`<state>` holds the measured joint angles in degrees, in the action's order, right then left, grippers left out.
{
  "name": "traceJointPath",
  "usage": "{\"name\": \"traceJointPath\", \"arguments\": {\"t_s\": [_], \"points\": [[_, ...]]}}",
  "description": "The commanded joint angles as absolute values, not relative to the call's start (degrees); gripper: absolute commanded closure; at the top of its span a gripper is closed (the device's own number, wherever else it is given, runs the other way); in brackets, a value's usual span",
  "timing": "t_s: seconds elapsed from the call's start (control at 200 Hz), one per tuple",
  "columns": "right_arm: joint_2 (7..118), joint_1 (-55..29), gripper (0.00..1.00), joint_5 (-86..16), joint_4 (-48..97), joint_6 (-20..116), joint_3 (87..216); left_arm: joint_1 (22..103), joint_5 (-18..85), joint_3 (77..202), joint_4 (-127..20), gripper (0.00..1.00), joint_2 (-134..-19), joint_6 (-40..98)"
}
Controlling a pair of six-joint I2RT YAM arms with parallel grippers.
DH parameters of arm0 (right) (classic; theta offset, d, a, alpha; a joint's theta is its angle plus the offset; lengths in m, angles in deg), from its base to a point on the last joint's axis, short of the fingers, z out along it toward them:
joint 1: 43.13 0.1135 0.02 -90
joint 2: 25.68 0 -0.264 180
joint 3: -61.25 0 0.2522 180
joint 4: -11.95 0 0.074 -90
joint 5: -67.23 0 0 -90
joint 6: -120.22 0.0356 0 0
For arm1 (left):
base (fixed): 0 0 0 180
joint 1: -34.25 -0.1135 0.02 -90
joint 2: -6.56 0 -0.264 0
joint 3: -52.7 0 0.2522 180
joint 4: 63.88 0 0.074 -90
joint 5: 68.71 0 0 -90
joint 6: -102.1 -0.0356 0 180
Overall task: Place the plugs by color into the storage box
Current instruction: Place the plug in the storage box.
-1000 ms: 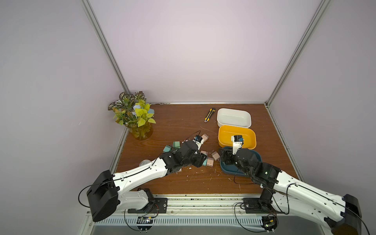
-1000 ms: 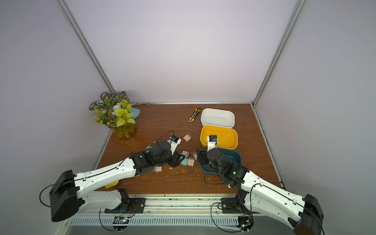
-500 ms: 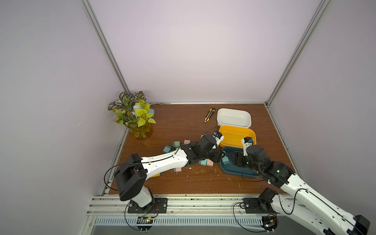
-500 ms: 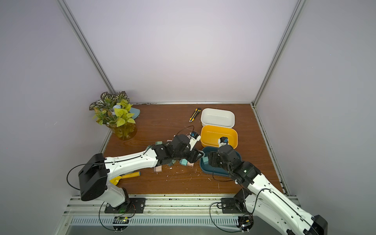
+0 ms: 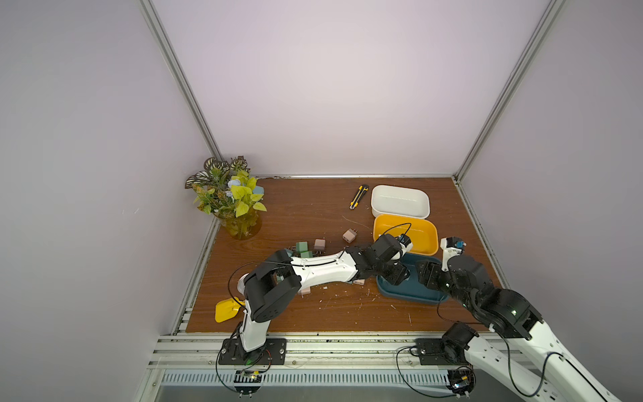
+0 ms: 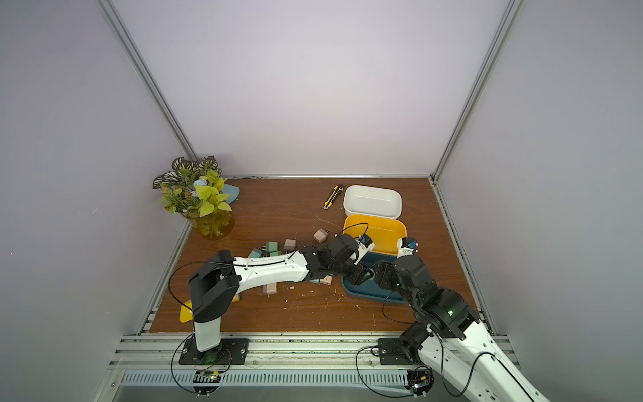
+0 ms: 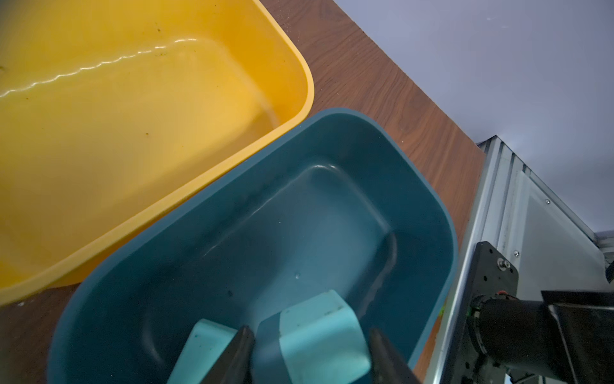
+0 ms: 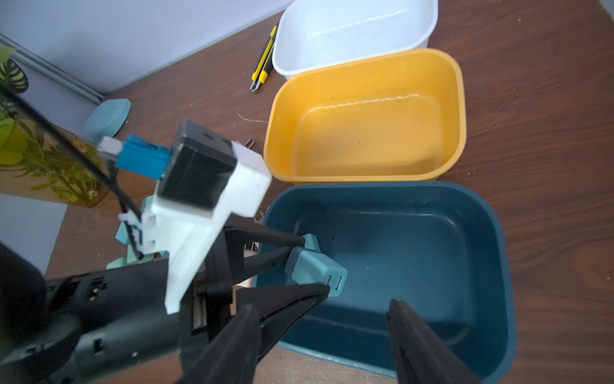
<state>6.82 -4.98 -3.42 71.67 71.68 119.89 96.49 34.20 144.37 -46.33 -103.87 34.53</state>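
Note:
My left gripper (image 7: 309, 352) is shut on a teal-blue plug (image 7: 322, 335), holding it low inside the dark blue storage box (image 7: 428, 206). A second teal plug (image 7: 206, 349) sits in the box against the outside of one finger. In the right wrist view the held plug (image 8: 315, 269) shows its two slots. My right gripper (image 8: 321, 304) hangs open and empty over the box, facing the left gripper (image 5: 400, 275). Pink plugs (image 5: 349, 236) and green plugs (image 5: 301, 246) lie loose on the table left of the boxes.
A yellow box (image 5: 422, 231) and a white box (image 5: 400, 202) stand in a row behind the blue one. A yellow-black utility knife (image 5: 358, 196) lies left of the white box. A plant in a glass vase (image 5: 240, 222) fills the back left corner.
My left arm has swung right from the plug pile to the blue box, carrying the teal plug. The right arm has drawn back to the right.

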Motion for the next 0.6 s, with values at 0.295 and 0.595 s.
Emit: {"name": "traceJointPath", "arguments": {"t_s": [0.295,0.595], "points": [[5.0,-5.1,0.31,0.7,72.4,72.6,119.6,97.2,33.9,148.8,-45.8,0.34,-104.1,33.6],[5.2,-5.2,0.32,-2.3,69.9,72.9,117.2,97.3,32.1,148.3,-45.9,0.34,-102.7,33.1]]}}
